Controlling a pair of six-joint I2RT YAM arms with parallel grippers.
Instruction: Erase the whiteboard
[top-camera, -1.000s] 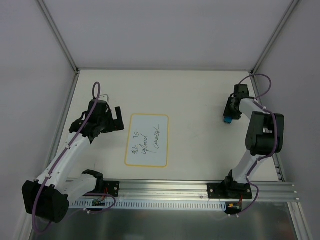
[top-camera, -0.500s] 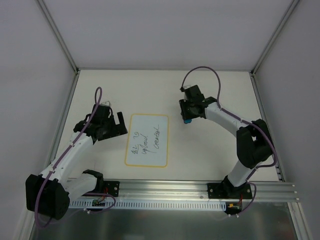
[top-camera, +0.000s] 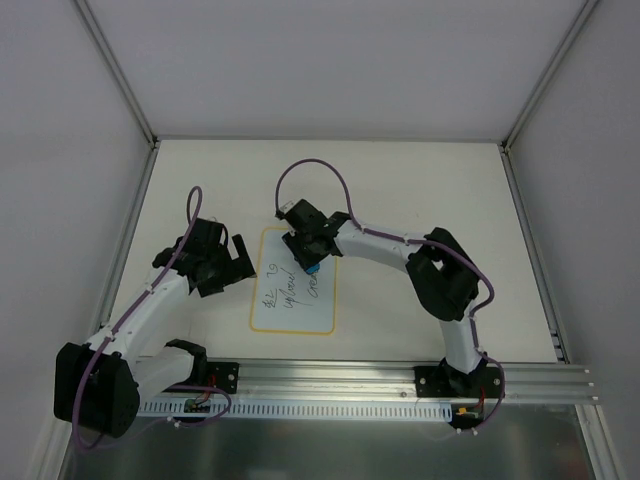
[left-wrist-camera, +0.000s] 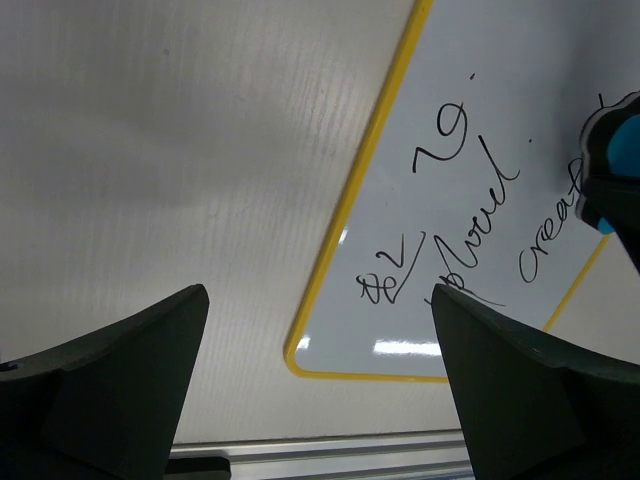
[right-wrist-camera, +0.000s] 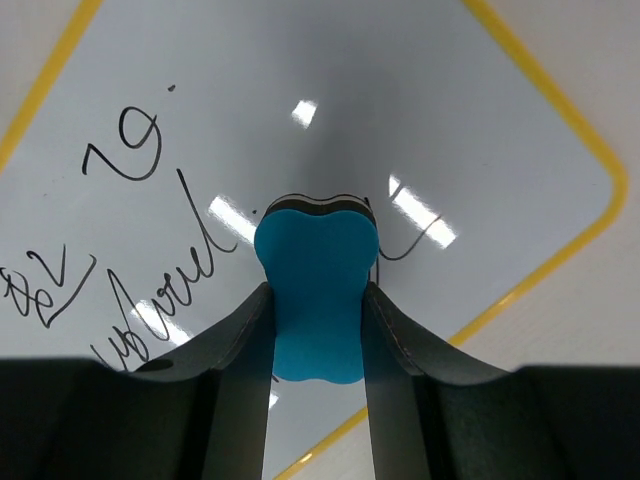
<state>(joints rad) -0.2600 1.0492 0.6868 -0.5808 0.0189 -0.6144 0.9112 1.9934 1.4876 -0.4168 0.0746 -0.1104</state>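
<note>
The whiteboard (top-camera: 280, 305) lies flat on the table, white with a thin yellow rim and dark handwriting across it. It also shows in the left wrist view (left-wrist-camera: 470, 290) and the right wrist view (right-wrist-camera: 300, 120). My right gripper (top-camera: 311, 262) is shut on the blue eraser (right-wrist-camera: 315, 295) and holds it over the board's upper right part, at the writing. The eraser shows in the top view (top-camera: 313, 268) and at the left wrist view's right edge (left-wrist-camera: 618, 165). My left gripper (top-camera: 240, 256) is open and empty beside the board's left edge.
An aluminium rail (top-camera: 340, 378) runs along the table's near edge, with both arm bases on it. Grey enclosure walls stand on the left, right and far sides. The table's far half (top-camera: 400, 180) is bare.
My right arm has swung left from the table's right side, carrying the blue eraser onto the whiteboard. My left gripper has shifted slightly nearer and toward the board's left edge.
</note>
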